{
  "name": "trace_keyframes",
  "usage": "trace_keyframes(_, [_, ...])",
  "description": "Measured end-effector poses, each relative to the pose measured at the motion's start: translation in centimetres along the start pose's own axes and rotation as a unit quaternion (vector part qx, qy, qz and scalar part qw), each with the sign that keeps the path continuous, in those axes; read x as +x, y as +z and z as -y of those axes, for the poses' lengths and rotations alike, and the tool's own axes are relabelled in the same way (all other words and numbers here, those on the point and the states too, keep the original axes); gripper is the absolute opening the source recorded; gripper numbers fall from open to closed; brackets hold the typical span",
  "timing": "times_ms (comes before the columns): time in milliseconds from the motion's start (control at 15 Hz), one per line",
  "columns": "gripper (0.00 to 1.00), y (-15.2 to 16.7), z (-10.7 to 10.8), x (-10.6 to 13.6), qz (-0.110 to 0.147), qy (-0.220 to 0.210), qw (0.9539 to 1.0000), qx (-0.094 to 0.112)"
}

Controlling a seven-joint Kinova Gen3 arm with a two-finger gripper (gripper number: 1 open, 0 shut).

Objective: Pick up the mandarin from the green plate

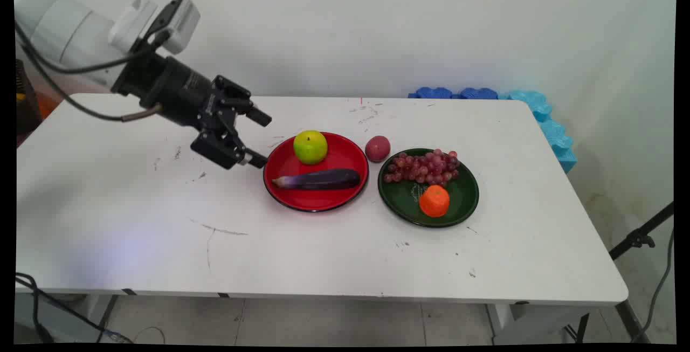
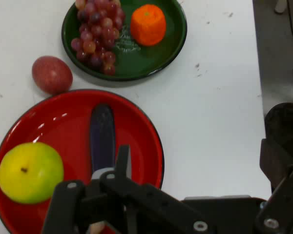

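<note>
The hand (image 1: 261, 139) hovers over the bench (image 1: 135, 206), fingers spread apart and gripping nothing, just left of the red plate (image 1: 323, 201). This plate carries a green apple (image 1: 310, 146) and, nearer the camera, a purple eggplant (image 1: 321, 179). A reddish fruit (image 1: 377, 149) lies on the bench between the plates. The green plate (image 1: 463, 195) holds purple grapes (image 1: 426, 166) and an orange (image 1: 434, 200)
</note>
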Motion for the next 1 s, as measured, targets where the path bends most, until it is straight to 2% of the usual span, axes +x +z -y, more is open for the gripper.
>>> trace_keyframes(267, [1.0, 0.0, 0.8, 2.8, -0.001, 0.003, 0.9999, -0.013])
trace_keyframes(533, [1.0, 1.3, 1.3, 7.3, -0.003, 0.015, 0.9997, -0.02])
trace_keyframes(800, [1.0, 4.7, 1.6, 12.0, -0.006, 0.016, 0.9998, -0.009])
trace_keyframes(1000, [1.0, 8.7, 1.6, 15.3, -0.001, 0.02, 0.9998, 0.001])
